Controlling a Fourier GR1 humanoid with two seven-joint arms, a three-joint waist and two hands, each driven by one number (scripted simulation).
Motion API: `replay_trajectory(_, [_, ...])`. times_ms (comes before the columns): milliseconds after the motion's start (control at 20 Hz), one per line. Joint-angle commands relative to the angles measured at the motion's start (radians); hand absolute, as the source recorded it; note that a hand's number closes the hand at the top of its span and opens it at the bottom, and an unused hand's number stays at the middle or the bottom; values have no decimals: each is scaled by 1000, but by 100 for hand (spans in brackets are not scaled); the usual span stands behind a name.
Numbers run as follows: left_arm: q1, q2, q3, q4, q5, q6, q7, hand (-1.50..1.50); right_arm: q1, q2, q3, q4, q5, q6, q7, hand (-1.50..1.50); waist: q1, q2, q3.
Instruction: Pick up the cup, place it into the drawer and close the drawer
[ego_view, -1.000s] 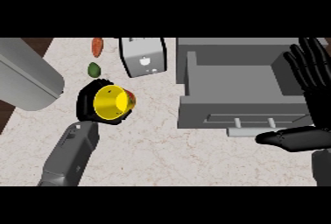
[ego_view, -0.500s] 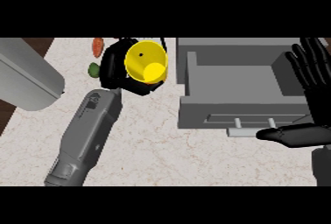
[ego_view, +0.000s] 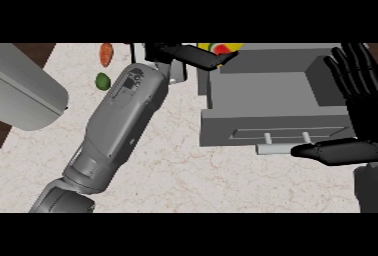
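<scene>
Grey curved object (ego_view: 29, 102) at the left edge; an orange item (ego_view: 106, 54) and a green item (ego_view: 102, 80) lie far left on the counter (ego_view: 177, 175). Left hand (ego_view: 188, 55), fingers curled round the yellow cup (ego_view: 220, 48), holds it at the open drawer's (ego_view: 273, 107) far left corner. Right hand (ego_view: 353, 100) rests open at the right edge, fingers straight.

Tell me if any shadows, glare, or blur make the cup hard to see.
Head view: flat, even light, no glare or blur. The yellow cup is mostly hidden by the left robot hand and cut by the top edge; the drawer interior shows only soft shading.
</scene>
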Motion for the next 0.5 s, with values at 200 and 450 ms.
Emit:
replay_trajectory(200, [-185,-2,-112,258,62,128,112,150,-27,17,15,36,5,5,-33,-150,-34,12,1])
replay_trajectory(450, [-245,-2,-176,388,96,160,144,150,7,11,27,-17,-12,32,-25,-150,-83,21,2])
